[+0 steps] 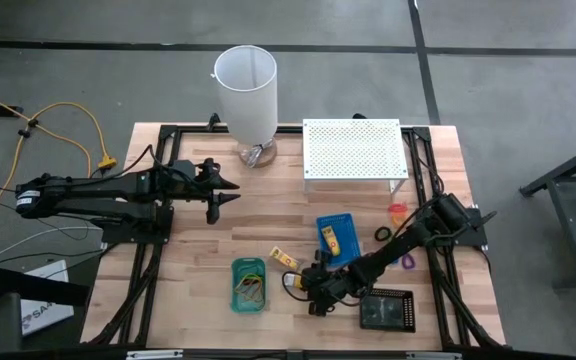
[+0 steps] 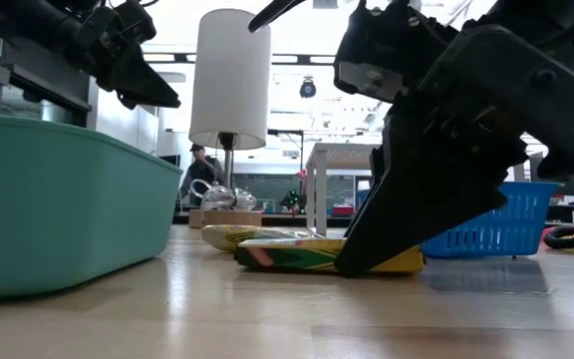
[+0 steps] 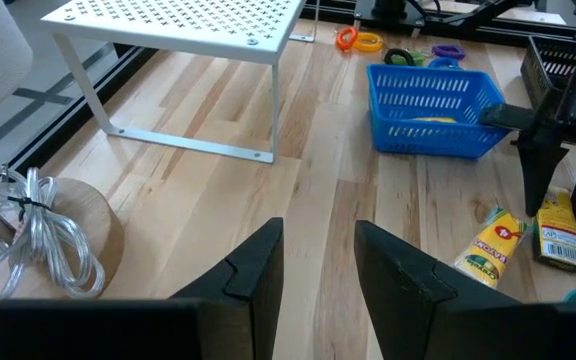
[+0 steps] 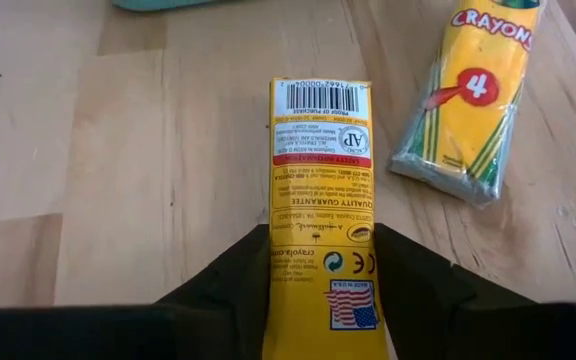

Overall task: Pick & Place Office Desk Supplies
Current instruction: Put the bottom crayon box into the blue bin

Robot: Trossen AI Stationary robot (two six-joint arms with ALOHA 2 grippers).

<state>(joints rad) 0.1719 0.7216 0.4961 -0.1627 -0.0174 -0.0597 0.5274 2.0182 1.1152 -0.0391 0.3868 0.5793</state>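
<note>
A yellow crayon packet (image 4: 320,150) lies flat on the wooden table, barcode side up, with my right gripper (image 4: 320,290) shut on it between the green tray (image 1: 249,284) and the black tray (image 1: 385,310). A second yellow crayon packet (image 4: 473,90) lies flat beside it, untouched. Coloured bands and clips (image 1: 398,210) lie loose on the table beyond the blue tray (image 1: 335,238). My left gripper (image 3: 318,270) hangs open above the table's left half, holding nothing. My right gripper has the packet's two long sides (image 4: 280,250) between its two fingers, near the packet's end closest to the wrist. The fingers slant down from the table's right and lie along the packet. The packet rests flat on the table (image 2: 307,257).
A tall white cylinder (image 1: 247,90) on a wooden base stands at the far edge, with a white perforated stand (image 1: 354,148) to its right. The green tray holds bands; the blue tray holds a yellow packet. Bare wood lies in the middle of the table.
</note>
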